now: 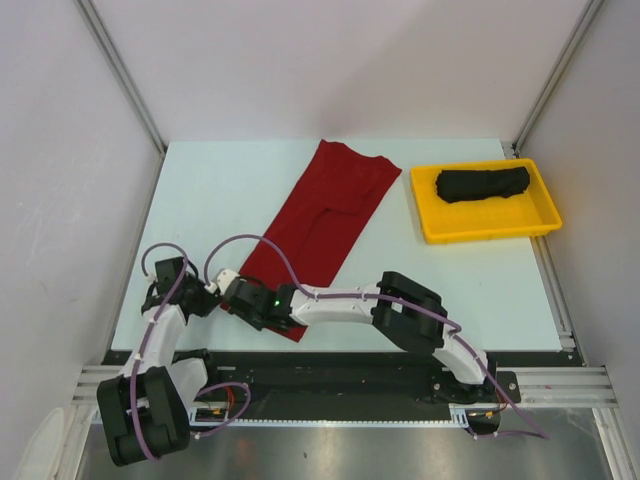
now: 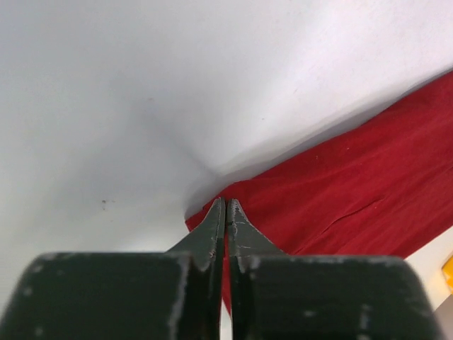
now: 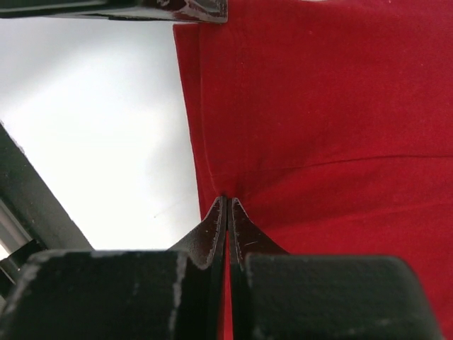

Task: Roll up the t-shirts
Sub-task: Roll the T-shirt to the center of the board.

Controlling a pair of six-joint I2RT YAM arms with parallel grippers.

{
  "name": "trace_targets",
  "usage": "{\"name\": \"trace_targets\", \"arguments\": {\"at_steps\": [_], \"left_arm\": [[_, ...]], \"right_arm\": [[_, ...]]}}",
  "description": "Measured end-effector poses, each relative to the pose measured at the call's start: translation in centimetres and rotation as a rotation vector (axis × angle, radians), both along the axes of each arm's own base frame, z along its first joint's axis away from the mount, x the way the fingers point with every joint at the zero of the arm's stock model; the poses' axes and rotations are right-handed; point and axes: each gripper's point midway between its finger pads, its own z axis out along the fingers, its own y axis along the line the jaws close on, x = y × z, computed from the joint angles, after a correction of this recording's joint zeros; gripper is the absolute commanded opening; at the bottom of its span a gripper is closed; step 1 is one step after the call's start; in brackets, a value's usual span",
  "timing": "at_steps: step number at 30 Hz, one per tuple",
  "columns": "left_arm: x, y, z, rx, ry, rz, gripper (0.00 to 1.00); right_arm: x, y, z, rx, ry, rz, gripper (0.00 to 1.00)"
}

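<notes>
Left tool (image 2: 226, 207) and right tool (image 3: 226, 203) are each pinched shut on the near hem of the deep red soft cloth t-shirt (image 1: 322, 212), spread slantwise from the near edge of the desk (image 1: 220, 200) towards its far edge, limp and light, so probably best rolled from those hem corners.
</notes>
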Motion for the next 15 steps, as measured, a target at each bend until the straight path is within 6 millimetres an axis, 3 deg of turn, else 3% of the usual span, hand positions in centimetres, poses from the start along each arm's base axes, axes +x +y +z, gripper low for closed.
{"name": "trace_targets", "arguments": {"at_steps": [13, 14, 15], "left_arm": [[-0.7, 0.4, 0.3, 0.02, 0.003, 0.031, 0.0], [-0.8, 0.4, 0.3, 0.021, 0.006, 0.035, 0.02], [-0.8, 0.4, 0.3, 0.021, 0.008, 0.042, 0.14]], "right_arm": [[-0.4, -0.8, 1.6, 0.027, -0.005, -0.013, 0.0], [-0.5, -0.9, 1.5, 0.027, 0.0, -0.013, 0.0], [-0.6, -0.9, 1.3, 0.027, 0.006, -0.014, 0.0]]}}
